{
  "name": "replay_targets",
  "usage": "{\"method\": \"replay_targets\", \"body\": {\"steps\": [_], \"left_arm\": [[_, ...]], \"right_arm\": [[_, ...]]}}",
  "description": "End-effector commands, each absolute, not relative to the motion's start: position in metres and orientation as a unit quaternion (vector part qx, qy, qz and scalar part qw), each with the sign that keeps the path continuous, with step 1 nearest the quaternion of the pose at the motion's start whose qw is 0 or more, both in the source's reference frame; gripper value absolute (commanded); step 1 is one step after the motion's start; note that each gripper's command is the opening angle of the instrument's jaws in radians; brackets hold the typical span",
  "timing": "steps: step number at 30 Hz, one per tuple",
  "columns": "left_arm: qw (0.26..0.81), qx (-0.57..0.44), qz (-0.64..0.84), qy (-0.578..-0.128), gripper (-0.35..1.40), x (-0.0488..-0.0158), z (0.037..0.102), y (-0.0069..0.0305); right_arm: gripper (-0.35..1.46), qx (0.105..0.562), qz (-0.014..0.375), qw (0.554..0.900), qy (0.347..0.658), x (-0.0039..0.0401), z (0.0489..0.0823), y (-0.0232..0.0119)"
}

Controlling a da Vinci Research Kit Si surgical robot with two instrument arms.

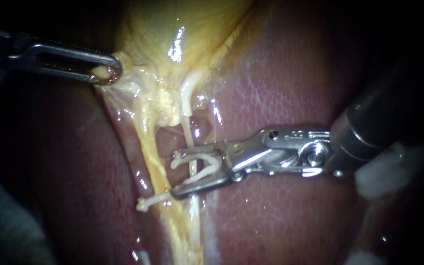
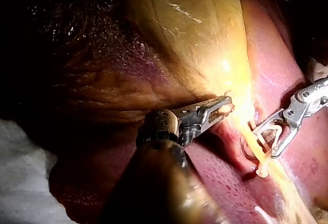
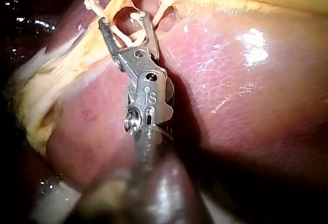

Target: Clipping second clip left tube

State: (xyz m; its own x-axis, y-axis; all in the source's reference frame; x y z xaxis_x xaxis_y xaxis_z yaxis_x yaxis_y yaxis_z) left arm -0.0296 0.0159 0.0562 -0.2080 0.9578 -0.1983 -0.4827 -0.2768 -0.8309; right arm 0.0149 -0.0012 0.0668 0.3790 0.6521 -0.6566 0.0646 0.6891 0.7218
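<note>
Close view of wet, glistening tissue. A smooth, yellow gallbladder (image 1: 172, 29) filled the upper centre of the frame and narrowed downward into stringy, pale yellow strands. A dark red liver (image 1: 280, 98), finely mottled and shiny, lay on both sides and across the lower frame.

A thin, whitish tube (image 1: 187, 128) ran straight down the centre. A wider yellow band (image 1: 145, 147) sloped beside it on the left, with a small dark window between the 2.

The left instrument (image 1: 105, 73), a slim metal shaft with slotted jaws, entered from the upper left. Its jaws were pressed together on a small nub of yellow tissue (image 1: 99, 73) at the gallbladder's base.

The right instrument (image 1: 178, 172), bright steel on a dark, thick shaft, entered from the right. Its 2 jaws stood spread in a V, gripping a white, bent clip (image 1: 204, 172) between them. The clip lay across the tube at centre frame, both legs in front of it, and its lower leg reached past the jaw tip across the yellow band.

Beyond the tissue, the frame edges were dark. A soft white material (image 1: 384, 174) showed, blurred, under the right shaft.
</note>
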Motion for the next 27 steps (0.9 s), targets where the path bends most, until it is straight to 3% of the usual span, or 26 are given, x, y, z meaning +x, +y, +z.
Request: {"method": "replay_targets", "body": {"steps": [1, 12, 27], "left_arm": [[0.509, -0.370, 0.708, -0.321, -0.35, -0.0297, 0.0562, 0.0159], [0.509, -0.371, 0.708, -0.320, -0.35, -0.0297, 0.0563, 0.0158], [0.509, -0.371, 0.708, -0.320, -0.35, -0.0299, 0.0563, 0.0158]], "right_arm": [[0.50, 0.343, 0.195, 0.755, 0.524, 0.0151, 0.0667, -0.0013], [0.50, 0.352, 0.205, 0.737, 0.539, 0.0173, 0.0663, -0.0016], [0.50, 0.382, 0.185, 0.715, 0.555, 0.0201, 0.0646, -0.0030]]}}
